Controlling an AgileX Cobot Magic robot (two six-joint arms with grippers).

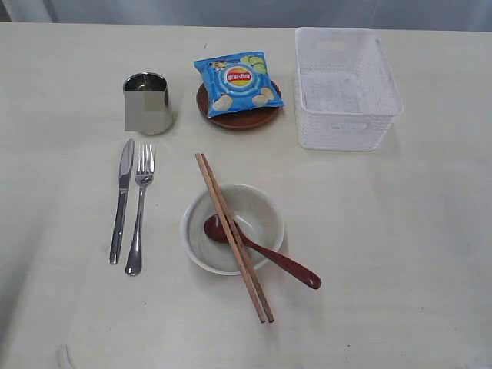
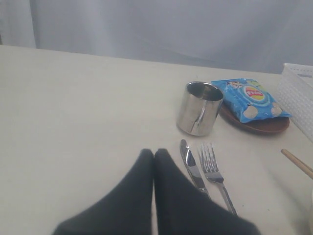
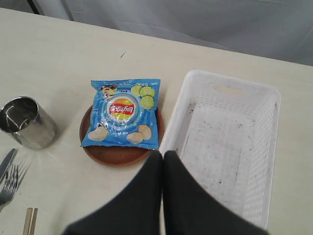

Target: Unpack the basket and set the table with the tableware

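One chip bag [image 1: 237, 81], red-yellow logo, on plate [image 1: 242, 121]

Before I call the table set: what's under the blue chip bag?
The brown plate; only its rim shows around the chip bag. The plate's middle is covered, so unseen.

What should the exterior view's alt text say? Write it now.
A set table: knife and fork near a steel cup, chopsticks across a bowl holding a spoon, a chip bag on a brown plate, and an empty white basket.
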